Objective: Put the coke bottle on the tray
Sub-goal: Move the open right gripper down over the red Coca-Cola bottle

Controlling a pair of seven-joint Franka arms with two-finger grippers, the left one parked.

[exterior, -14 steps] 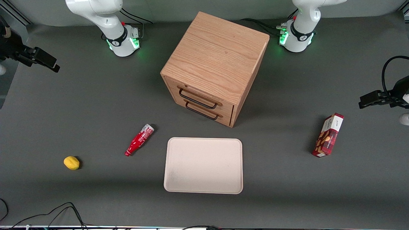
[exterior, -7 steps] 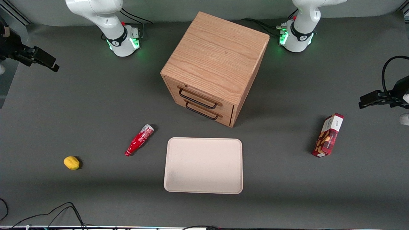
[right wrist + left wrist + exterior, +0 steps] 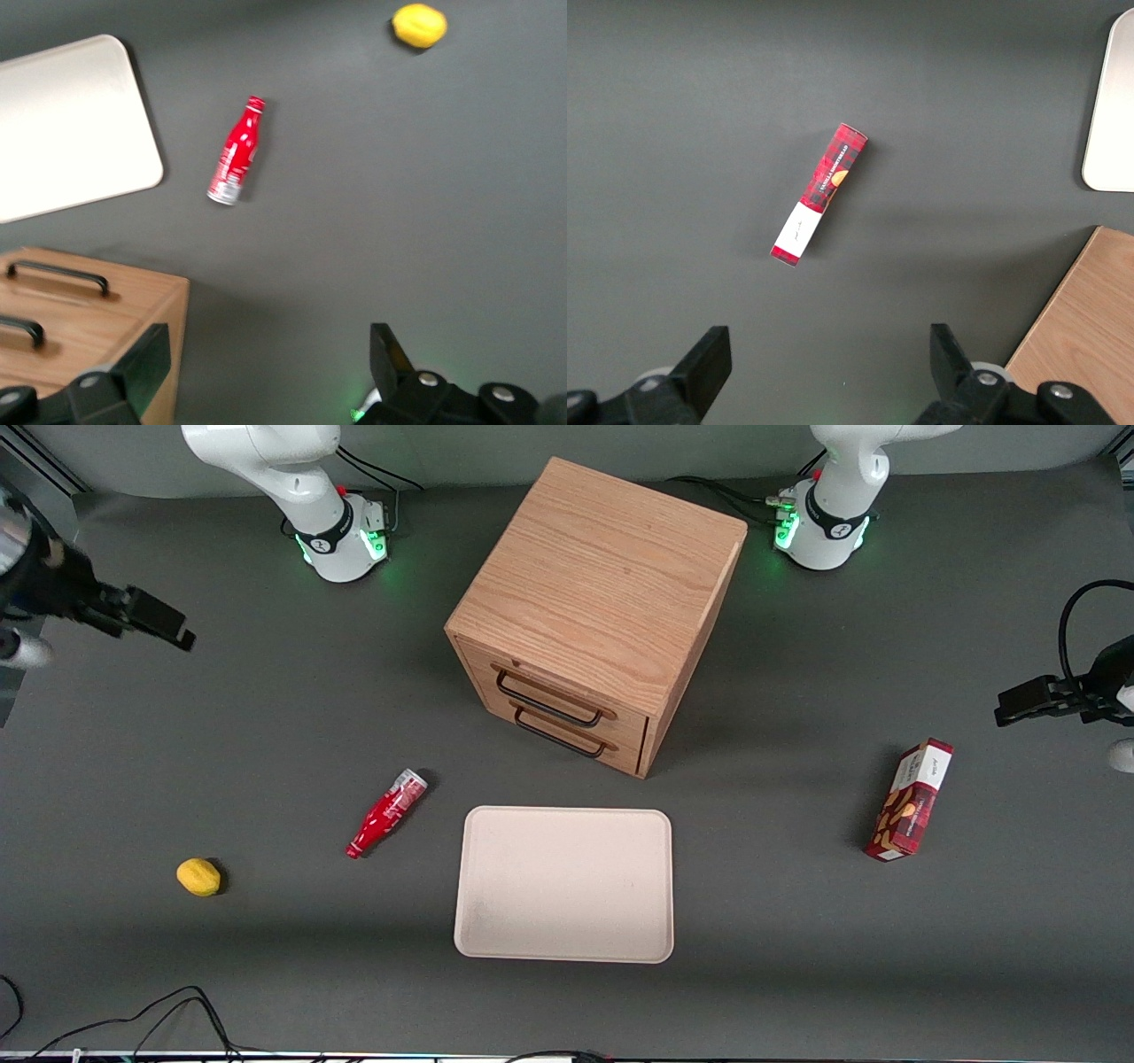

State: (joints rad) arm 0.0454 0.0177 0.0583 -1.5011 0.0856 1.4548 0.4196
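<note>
The coke bottle is a slim red bottle with a silver-white base. It lies on its side on the dark table beside the tray, on the side toward the working arm's end. The tray is a large cream-beige rectangle with nothing on it. My right gripper hangs high over the working arm's end of the table, far from the bottle, open and empty. In the right wrist view the gripper has its fingers wide apart, and the bottle and a corner of the tray show well away from them.
A wooden two-drawer cabinet stands farther from the front camera than the tray. A yellow lemon lies toward the working arm's end. A red snack box stands toward the parked arm's end. Cables lie along the front edge.
My right gripper has shifted inward over the table and slightly nearer to the front camera. The bottle, the tray and everything else have stayed in place.
</note>
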